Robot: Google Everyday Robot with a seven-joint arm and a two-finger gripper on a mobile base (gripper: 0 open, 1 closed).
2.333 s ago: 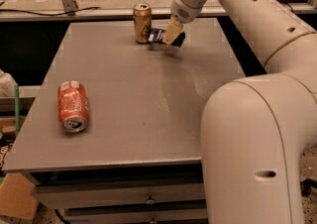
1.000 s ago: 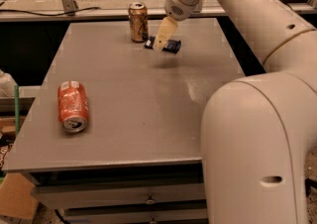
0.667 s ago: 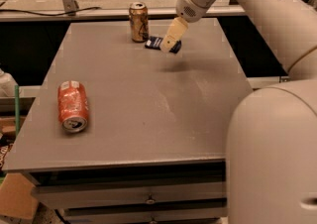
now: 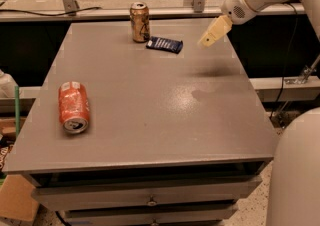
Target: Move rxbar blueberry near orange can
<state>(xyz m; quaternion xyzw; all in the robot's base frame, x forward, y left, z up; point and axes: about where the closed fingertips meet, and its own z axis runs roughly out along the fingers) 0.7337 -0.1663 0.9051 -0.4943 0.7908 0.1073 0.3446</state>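
The rxbar blueberry (image 4: pixel 165 44), a flat dark navy-blue bar, lies on the grey table at the far side, just right of the orange can (image 4: pixel 140 21). The can stands upright, dull golden-bronze with a silver top. The bar's left end is close to the can's base. My gripper (image 4: pixel 212 34) hangs in the air to the right of the bar, above the table's far right part, apart from the bar and holding nothing.
A brighter red-orange can (image 4: pixel 73 107) lies on its side near the table's left edge. The grey table (image 4: pixel 160 120) has drawers below its front edge. My white arm and base fill the right side. A cardboard box (image 4: pixel 17 197) sits low left.
The gripper has left the bar and moved up and to the right. The bar now lies alone on the table next to the orange can.
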